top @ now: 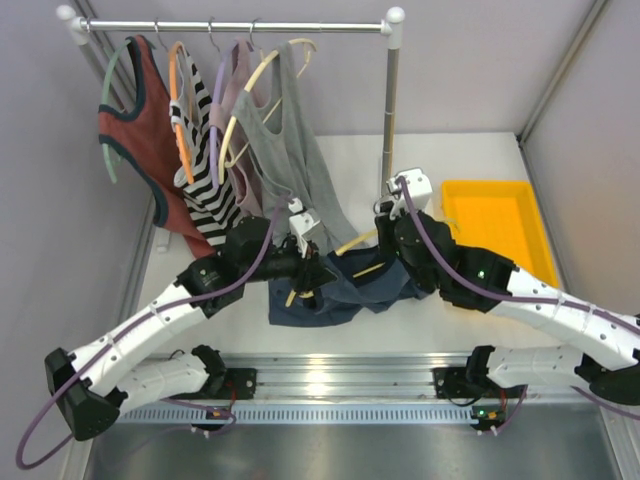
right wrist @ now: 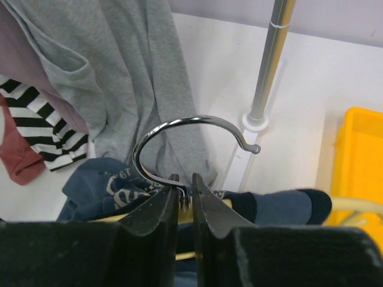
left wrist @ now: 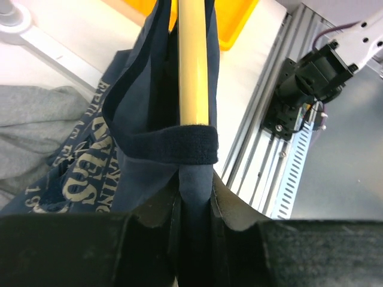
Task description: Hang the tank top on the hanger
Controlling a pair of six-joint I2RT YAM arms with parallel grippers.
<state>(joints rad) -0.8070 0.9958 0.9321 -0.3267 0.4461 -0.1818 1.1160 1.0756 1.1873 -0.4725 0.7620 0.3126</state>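
The left gripper (left wrist: 193,192) has its fingers drawn narrow on a fold of the tank top (left wrist: 140,89), the cloth filling the slit between them. From that pinch the hanger (left wrist: 193,60), a smooth yellow rod, runs toward 12 o'clock, and a band of the top's darker trim wraps across it just beyond the fingertips. The right gripper (right wrist: 185,186) stands just as narrow, its fingers closed about the stem of the hanger's metal hook (right wrist: 197,118), which curls up and over toward 2 o'clock. The top is slate blue with dark edging and a pale print of letters, too creased to read. Seen from above, it hangs bunched above the white table (top: 460,170) between the grippers, the left at its 10 o'clock, the right at its 1 o'clock. Most of the hanger is buried in cloth; only short yellow lengths show. The arms cover part of the cloth, so how far the hanger sits inside the top cannot be told.
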